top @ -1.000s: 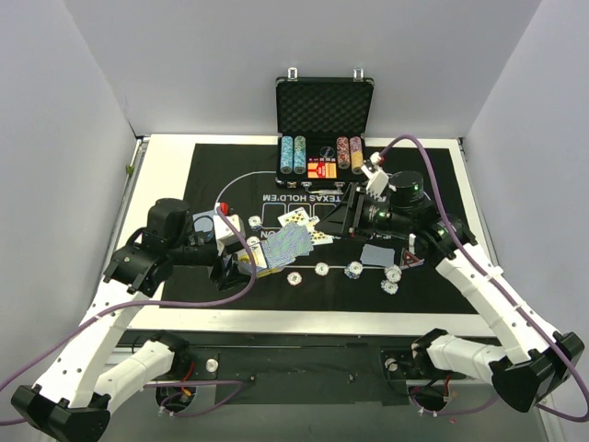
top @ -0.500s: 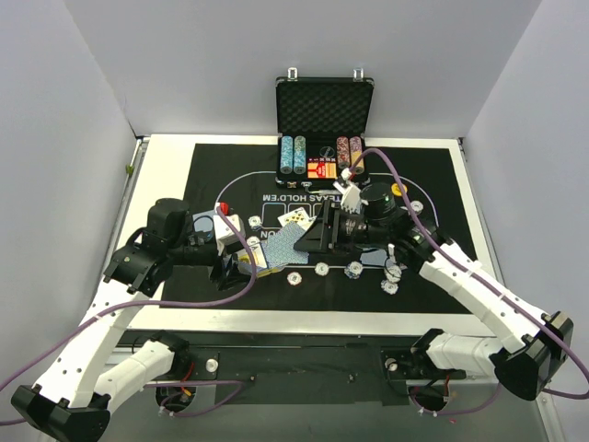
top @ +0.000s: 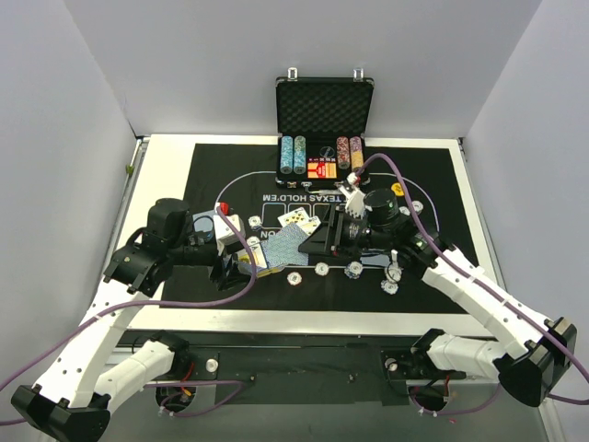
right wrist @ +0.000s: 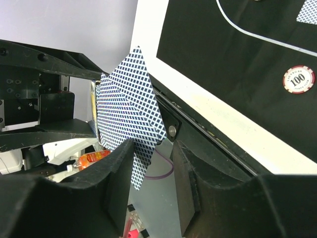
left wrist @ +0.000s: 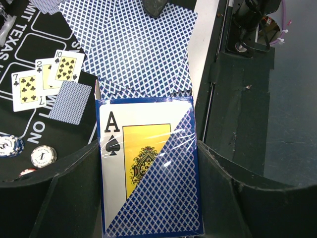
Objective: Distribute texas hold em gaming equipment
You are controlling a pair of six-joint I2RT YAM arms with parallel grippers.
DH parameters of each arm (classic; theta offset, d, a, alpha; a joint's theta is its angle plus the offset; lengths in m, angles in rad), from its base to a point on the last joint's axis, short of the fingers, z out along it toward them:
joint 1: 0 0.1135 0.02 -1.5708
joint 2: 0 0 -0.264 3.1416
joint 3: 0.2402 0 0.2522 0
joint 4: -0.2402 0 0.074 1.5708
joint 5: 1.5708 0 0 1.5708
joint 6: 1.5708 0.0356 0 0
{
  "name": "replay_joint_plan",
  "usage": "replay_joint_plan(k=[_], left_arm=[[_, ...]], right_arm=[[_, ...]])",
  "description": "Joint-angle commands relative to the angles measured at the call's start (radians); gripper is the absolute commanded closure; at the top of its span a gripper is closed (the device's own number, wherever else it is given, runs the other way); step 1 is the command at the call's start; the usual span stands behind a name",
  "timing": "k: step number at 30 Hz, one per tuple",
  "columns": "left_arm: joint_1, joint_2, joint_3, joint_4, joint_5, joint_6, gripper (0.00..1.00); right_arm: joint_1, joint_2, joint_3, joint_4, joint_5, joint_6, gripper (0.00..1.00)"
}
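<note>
The right gripper (right wrist: 152, 148) stands with its jaws apart. The lower corner of a fan of blue-backed cards (right wrist: 129, 99) sits between them, against the left-hand finger (right wrist: 116, 178). To the right, the black mat (right wrist: 223, 59) carries one chip (right wrist: 298, 79) marked 100. A white table border (right wrist: 208, 114) runs alongside the mat.

The left arm (top: 110, 318) and right arm (top: 479, 290) reach inward toward each other, left fingers (left wrist: 74, 198) clamped, right fingers (right wrist: 116, 183) slightly apart.
</note>
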Motion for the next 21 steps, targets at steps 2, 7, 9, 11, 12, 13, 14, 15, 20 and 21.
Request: replay_joint_plan(k=[2,7,9,11,12,13,14,15,20,21], left_arm=[[-0.004,-0.012,0.018,0.057,0.035,-0.002,1.00],[-0.004,-0.010,0.022,0.058,0.035,-0.003,1.00],[-0.004,-0.010,0.024,0.058,0.035,-0.003,1.00],[-0.004,-0.010,0.022,0.057,0.035,-0.003,1.00],[-0.004,-0.012,0.022,0.057,0.035,-0.003,1.00],[-0.004,-0.012,0.021,0.057,0.032,-0.002,1.00],[-0.004,-0.012,0.021,0.057,0.034,-0.002,1.00],[-0.004,-0.012,0.018,0.058,0.035,-0.002,1.00],[-0.004,-0.012,0.019,0.066,0.034,-0.005,1.00],[-0.004,-0.010,0.019,0.067,0.034,-0.006,1.00]], right_arm=[[0.002,-0.050,-0.039,0.088,-0.018,0.075,0.72],[0.002,-0.068,-0.070,0.139,-0.037,0.124,0.76],[0.002,-0.077,-0.073,0.128,-0.037,0.124,0.77],[0.000,-0.091,-0.078,0.122,-0.037,0.127,0.78],[0.002,-0.102,-0.082,0.116,-0.037,0.130,0.78],[0.002,-0.105,-0.082,0.117,-0.037,0.131,0.78],[0.002,-0.114,-0.085,0.116,-0.037,0.135,0.78],[0.002,-0.120,-0.087,0.114,-0.037,0.138,0.78],[0.002,-0.151,-0.101,0.122,-0.037,0.141,0.73],[0.003,-0.151,-0.102,0.126,-0.038,0.142,0.73]])
